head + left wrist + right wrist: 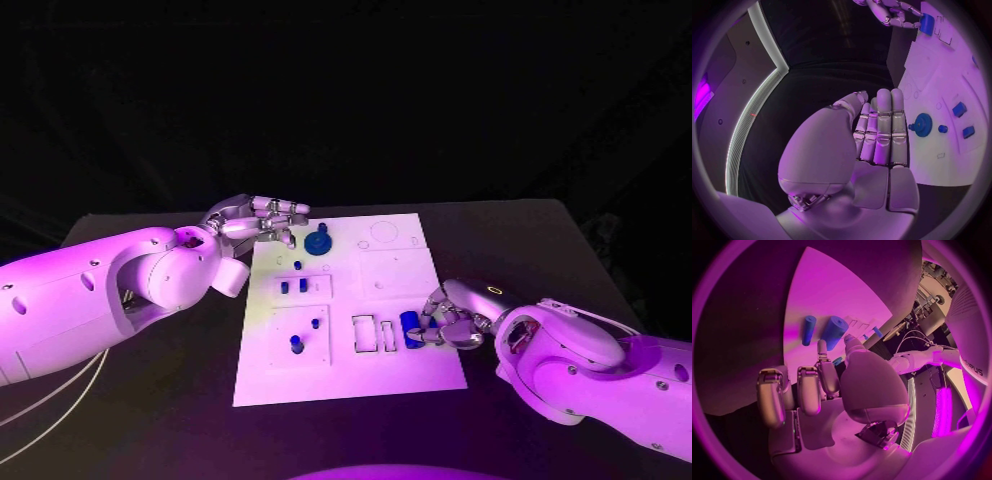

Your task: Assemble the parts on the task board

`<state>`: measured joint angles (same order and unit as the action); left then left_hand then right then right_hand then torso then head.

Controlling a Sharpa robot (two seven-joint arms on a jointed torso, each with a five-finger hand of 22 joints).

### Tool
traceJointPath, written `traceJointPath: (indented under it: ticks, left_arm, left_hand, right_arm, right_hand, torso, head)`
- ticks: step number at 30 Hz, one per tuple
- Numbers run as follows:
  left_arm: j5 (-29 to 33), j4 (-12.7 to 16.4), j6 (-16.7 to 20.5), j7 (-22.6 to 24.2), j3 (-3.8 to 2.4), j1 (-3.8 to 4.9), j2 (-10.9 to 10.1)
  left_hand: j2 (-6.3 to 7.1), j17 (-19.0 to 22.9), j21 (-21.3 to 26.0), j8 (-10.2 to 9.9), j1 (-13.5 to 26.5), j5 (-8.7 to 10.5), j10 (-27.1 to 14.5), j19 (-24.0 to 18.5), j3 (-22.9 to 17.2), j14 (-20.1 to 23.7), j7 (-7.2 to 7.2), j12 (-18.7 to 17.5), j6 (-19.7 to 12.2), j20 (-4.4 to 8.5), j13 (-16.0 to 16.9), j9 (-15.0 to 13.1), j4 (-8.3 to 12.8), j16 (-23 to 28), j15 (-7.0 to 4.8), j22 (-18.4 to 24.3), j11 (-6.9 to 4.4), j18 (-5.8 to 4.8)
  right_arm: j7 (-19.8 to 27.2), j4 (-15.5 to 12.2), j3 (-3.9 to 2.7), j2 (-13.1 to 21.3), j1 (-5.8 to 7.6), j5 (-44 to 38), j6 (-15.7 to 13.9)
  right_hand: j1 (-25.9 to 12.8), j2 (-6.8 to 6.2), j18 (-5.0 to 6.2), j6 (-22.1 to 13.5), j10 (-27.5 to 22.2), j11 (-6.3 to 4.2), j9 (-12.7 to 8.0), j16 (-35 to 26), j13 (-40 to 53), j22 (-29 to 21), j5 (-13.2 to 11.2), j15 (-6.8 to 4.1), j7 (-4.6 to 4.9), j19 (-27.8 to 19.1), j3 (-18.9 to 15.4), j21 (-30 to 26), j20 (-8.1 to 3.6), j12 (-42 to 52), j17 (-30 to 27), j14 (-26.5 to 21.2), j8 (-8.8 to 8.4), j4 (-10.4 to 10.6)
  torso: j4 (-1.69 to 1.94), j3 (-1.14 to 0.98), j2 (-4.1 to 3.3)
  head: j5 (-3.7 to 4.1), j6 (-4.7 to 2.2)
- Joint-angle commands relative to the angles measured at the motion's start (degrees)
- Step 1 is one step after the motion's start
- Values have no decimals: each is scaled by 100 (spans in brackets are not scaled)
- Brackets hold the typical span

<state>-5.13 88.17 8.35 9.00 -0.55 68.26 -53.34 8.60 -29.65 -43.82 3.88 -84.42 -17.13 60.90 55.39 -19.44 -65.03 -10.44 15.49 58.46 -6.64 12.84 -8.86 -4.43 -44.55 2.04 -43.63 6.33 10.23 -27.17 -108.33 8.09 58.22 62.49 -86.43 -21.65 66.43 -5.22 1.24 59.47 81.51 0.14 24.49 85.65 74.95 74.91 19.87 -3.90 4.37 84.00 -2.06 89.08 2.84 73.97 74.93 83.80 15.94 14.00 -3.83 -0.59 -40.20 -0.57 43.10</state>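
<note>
Some small blue parts [297,343] already stand in the flat white plastic task board [418,270]. The right hand [450,322] is closing around a blue block [413,329], not yet placed. The left hand [260,221] is empty, fingers straight.

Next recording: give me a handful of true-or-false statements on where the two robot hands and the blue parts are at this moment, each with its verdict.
1. The left robot hand is near the far left corner of the white board. True.
2. The left robot hand grips the blue gear. False: its fingers are straight and hold nothing; the gear lies on the board beside them.
3. The right robot hand is at the blue block near the board's right edge. True.
4. The gear lies off the board on the black table. False: it lies on the board.
5. Both robot hands are at the same end of the board. False: the left is at the far end, the right nearer the near end.
</note>
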Motion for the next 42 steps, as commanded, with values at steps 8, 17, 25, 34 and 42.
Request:
traceJointPath:
  ticks: [8, 17, 25, 34, 42]
  left_arm:
    - [-9, 32, -108, 32, -4, 2, -6]
    - [-9, 46, -121, 21, -3, 3, -28]
    - [-9, 57, -147, -4, -3, 3, -42]
    - [-9, 64, -152, -8, -3, 3, -53]
    - [-9, 57, -153, -11, -3, 3, -60]
  left_hand:
    - [-20, 6, 28, 13, -37, 12, -32, 7, 39, 40, 7, 34, -30, -50, 7, 7, 4, 40, -4, 6, 6, 27]
    - [-24, 9, 32, 15, -31, 13, -38, 6, 46, 42, 6, 41, -32, -53, 7, 8, 0, 40, -2, 7, 8, 27]
    - [-23, 11, 35, 14, -24, 13, -46, 4, 54, 44, 4, 43, -37, -54, 7, 10, -4, 41, 0, 8, 10, 26]
    - [-23, 11, 35, 14, -24, 13, -46, 4, 54, 44, 4, 43, -37, -54, 7, 10, -4, 41, 0, 8, 10, 26]
    - [-23, 11, 35, 14, -24, 13, -46, 4, 54, 44, 4, 43, -37, -54, 7, 10, -4, 41, 0, 8, 10, 26]
  right_arm:
    - [-182, 212, 1, -242, -39, -277, 54]
    - [-303, 380, 1, -425, -116, -377, 397]
    - [-391, 448, 2, -532, -184, -509, 541]
    - [-506, 438, 2, -532, -209, -556, 295]
    - [-507, 101, -24, -366, -191, -272, -418]
  right_hand:
    - [26, 65, -103, -55, -38, 6, 66, 22, 94, 1481, 51, 41, 15, 558, -115, -4, 3, -7, 650, 452, 27, 122]
    - [95, 53, -99, -68, -50, 8, 124, 22, 95, 1477, -34, 43, 14, 552, -202, -18, 5, -22, 650, 450, 36, 178]
    - [241, 48, -99, -67, -57, 4, 191, 18, 103, 1476, -39, 41, 10, 551, -271, -19, 6, -30, 647, 448, 54, 179]
    - [511, 161, -106, -21, -23, -19, 302, 33, 162, 1486, 217, 24, -16, 566, -294, 14, -5, 17, 678, 455, 104, 139]
    - [760, 332, -124, 93, 55, -89, 418, 67, 260, 1509, 575, -31, -95, 600, -210, 92, -50, 116, 743, 470, 195, 94]
  torso:
    - [-6, -4, -3]
    - [-3, 3, 4]
    - [-3, 4, 7]
    - [-5, 3, 5]
    - [-12, 2, 9]
  head:
    - [-36, 20]
    - [-56, 32]
    - [-64, 42]
    - [-67, 31]
    - [-76, 17]
